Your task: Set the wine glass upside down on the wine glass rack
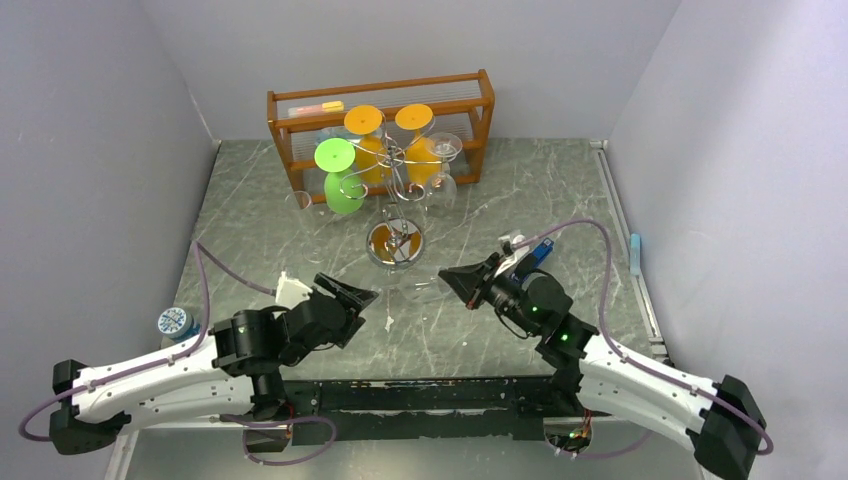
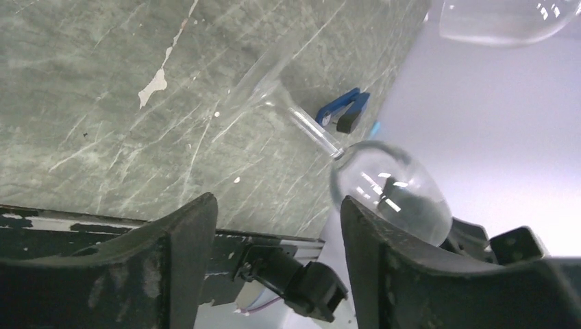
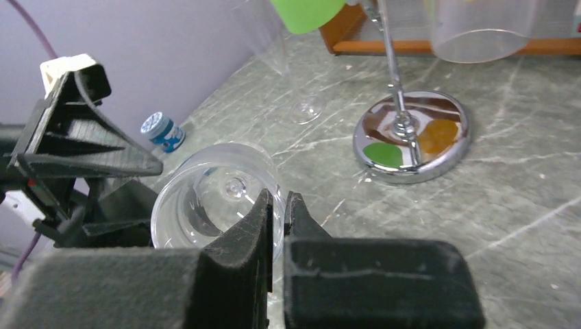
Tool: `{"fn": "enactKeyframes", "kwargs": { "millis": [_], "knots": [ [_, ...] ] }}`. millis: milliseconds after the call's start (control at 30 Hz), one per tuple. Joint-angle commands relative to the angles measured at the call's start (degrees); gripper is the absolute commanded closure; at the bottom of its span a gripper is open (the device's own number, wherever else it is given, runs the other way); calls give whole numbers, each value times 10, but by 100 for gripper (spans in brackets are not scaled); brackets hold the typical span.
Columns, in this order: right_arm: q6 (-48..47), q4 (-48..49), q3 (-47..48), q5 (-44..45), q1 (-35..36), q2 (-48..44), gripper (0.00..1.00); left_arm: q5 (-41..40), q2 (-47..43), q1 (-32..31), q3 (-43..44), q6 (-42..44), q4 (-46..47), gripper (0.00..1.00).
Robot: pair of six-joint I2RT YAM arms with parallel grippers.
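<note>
The right jaws are clenched on the rim of the wine glass (image 3: pixel 212 199), with the thin wall of the bowl pinched between them. The left jaws are spread with nothing between them and are set just beside the bowl. The wine glass is held on its side over the tabletop (image 1: pixel 520 190), between the two arms and in front of the wine glass rack (image 1: pixel 393 185); whether its foot touches the surface cannot be told. The glass is clear, smooth and thin-walled, so it is judged to be light, rigid, slippery and easily cracked. A rim pinch is thought precarious, and the slender stem (image 2: pixel 310 129) is considered the safer place to be gripped, which would leave the foot free for the scrolls. The tabletop is grey-green and marbled, with white chips and scratches. Beyond it, the rack is formed of bright wire, with a thin pole, curled arms and a mirror-polished round base (image 3: pixel 449 147). A green glass (image 1: pixel 340 180) and orange glasses (image 1: pixel 368 140) are hung there foot up. Farthest back, an orange-brown wooden shelf (image 1: pixel 380 92) is set against the wall.
</note>
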Motion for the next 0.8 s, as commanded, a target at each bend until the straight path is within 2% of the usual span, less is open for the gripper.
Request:
{"fn": "enactKeyframes", "kwargs": {
  "millis": [0, 100, 267, 467, 600, 767],
  "knots": [
    [-61, 115, 7, 58, 58, 30, 100, -45, -12, -2, -7, -71, -39, 35],
    [-80, 150, 10, 73, 93, 49, 100, -73, -12, -2, -4, -103, -71, 39],
    [-93, 170, 24, 49, 120, 68, 100, -100, -15, -2, -4, -146, -121, 38],
    [-104, 197, 24, -8, 131, 93, 100, -113, -37, -2, -17, -152, -106, 38],
    [-117, 229, 18, -3, 141, 116, 100, -112, -41, -2, -13, -163, -118, 35],
    [-133, 270, 23, 17, 149, 154, 100, -107, -37, -2, -12, -182, -134, 27]
  ]
}}
